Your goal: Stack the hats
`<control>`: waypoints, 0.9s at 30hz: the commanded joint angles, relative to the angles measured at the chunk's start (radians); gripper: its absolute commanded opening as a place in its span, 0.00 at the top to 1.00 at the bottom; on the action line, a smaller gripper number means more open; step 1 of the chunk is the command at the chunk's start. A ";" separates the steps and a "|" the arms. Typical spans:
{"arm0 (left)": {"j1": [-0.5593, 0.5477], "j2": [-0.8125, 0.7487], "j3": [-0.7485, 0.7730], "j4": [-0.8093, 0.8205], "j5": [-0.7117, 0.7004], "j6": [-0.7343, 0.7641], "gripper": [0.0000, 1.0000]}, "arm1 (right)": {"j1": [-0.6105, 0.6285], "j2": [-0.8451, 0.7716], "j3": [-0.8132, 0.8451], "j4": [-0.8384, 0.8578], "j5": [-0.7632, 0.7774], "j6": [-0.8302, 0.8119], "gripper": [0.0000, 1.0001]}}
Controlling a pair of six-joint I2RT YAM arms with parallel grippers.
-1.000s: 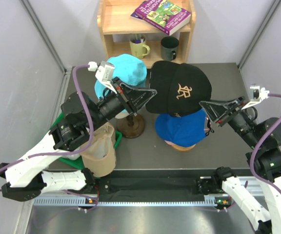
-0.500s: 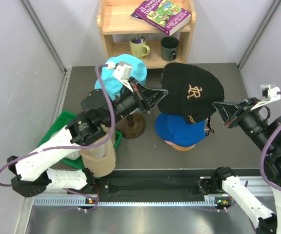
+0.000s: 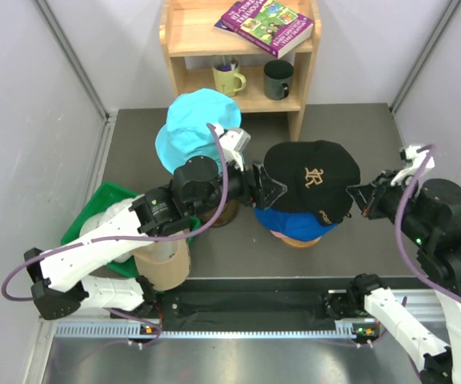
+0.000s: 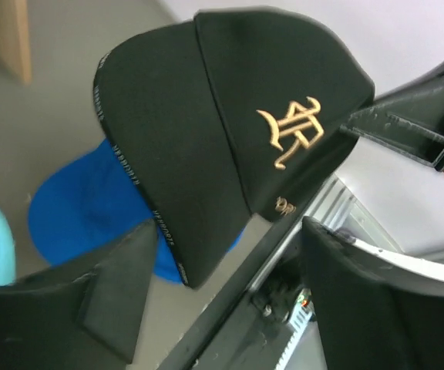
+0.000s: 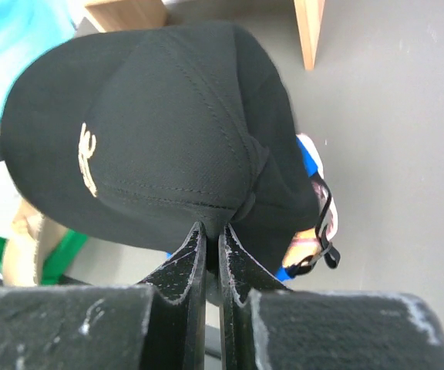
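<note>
Locate the black cap [image 3: 306,172] at centre right of the top view. It is held above the blue cap [image 3: 282,220], whose rim shows only along the lower edge.

The right gripper [image 5: 210,231] is clamped on the black cap's rear edge; the right wrist view shows the fingertips pinching the fabric at the back seam. The left gripper [image 4: 228,223] has its jaws apart at the cap's left edge, with the brim between the fingers in the left wrist view. You cannot tell whether either finger touches it.

The cyan hat [image 3: 197,128] sits at upper centre, just beside the left arm and near the shelf [image 3: 306,80] leg. Bare tabletop [image 3: 350,128] lies right of that leg and below the caps.

The left arm hides most of the stand [image 3: 224,214]. Whatever carries the blue cap shows only as a pale sliver. At lower left, a tan container [image 3: 166,260] is partly covered by the arm, beside the green bin [image 3: 94,208].
</note>
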 commanded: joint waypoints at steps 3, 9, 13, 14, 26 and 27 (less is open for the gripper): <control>-0.004 -0.098 -0.003 -0.070 -0.010 0.042 0.07 | 0.007 0.061 -0.095 0.083 -0.029 -0.030 1.00; -0.002 -0.111 0.002 -0.053 -0.005 0.046 0.03 | 0.007 0.137 -0.089 0.107 -0.101 -0.038 1.00; -0.004 -0.097 -0.003 -0.033 0.007 0.040 0.02 | 0.008 0.171 -0.037 0.072 -0.108 -0.073 1.00; -0.004 -0.085 0.000 -0.033 0.005 0.045 0.02 | 0.008 0.176 -0.026 0.052 -0.109 -0.081 1.00; -0.002 0.096 0.137 -0.111 0.042 0.089 0.01 | 0.010 0.187 -0.095 0.012 -0.175 -0.101 1.00; -0.004 0.104 0.138 -0.110 0.057 0.089 0.01 | 0.010 0.180 -0.118 0.011 -0.178 -0.101 1.00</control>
